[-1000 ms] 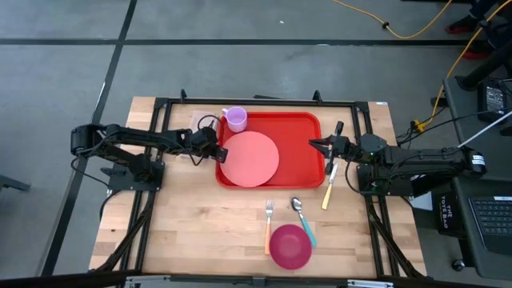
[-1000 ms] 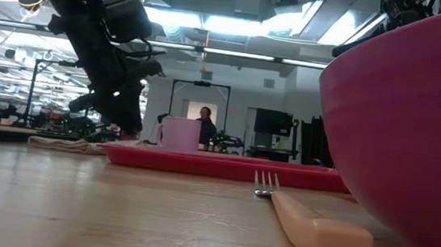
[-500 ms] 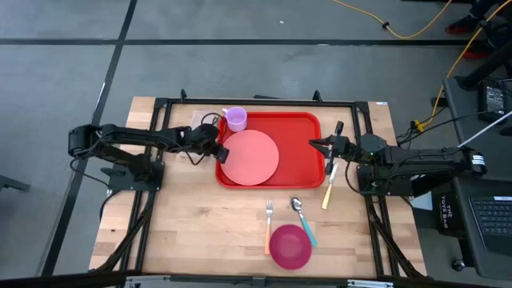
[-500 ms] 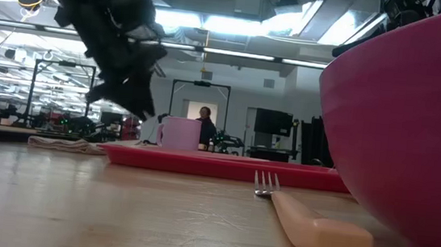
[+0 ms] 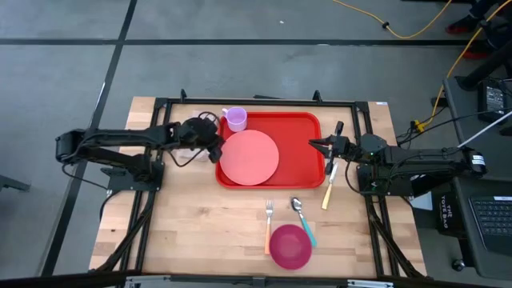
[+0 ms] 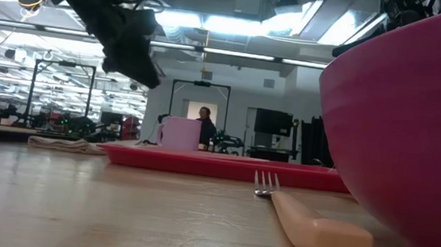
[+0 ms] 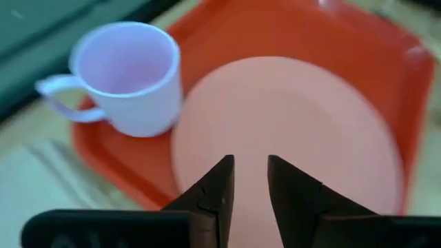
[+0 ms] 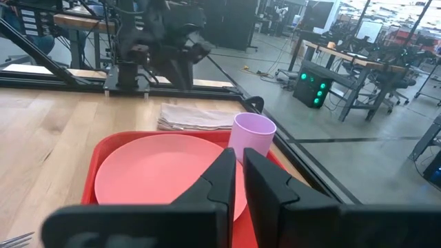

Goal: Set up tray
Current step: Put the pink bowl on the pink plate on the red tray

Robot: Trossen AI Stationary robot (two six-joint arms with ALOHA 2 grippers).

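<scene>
The red tray (image 5: 300, 152) lies flat at the table's far middle. A round pink plate (image 5: 250, 158) rests on its left half, and a lilac cup (image 5: 235, 119) stands upright in its far left corner. My left gripper (image 5: 214, 146) hovers above the tray's left rim, tilted down at the plate (image 7: 289, 117). Its fingers (image 7: 217, 182) stand a little apart with nothing between them. In the low view it hangs high over the tray (image 6: 224, 167). My right gripper (image 5: 316, 145) waits shut at the tray's right rim, pointing level across the tray (image 8: 103, 155).
A folded napkin (image 8: 196, 116) lies on the table left of the cup. A cream-handled knife (image 5: 328, 190) lies right of the tray. Near the front edge lie a fork (image 5: 268, 226), a spoon (image 5: 302, 219) and a magenta bowl (image 5: 290, 246). A black frame borders the table.
My left gripper has risen from the plate's left edge to well above the tray and has tipped up from steeply down to a slant. The plate, cup and tray have stayed where they were.
</scene>
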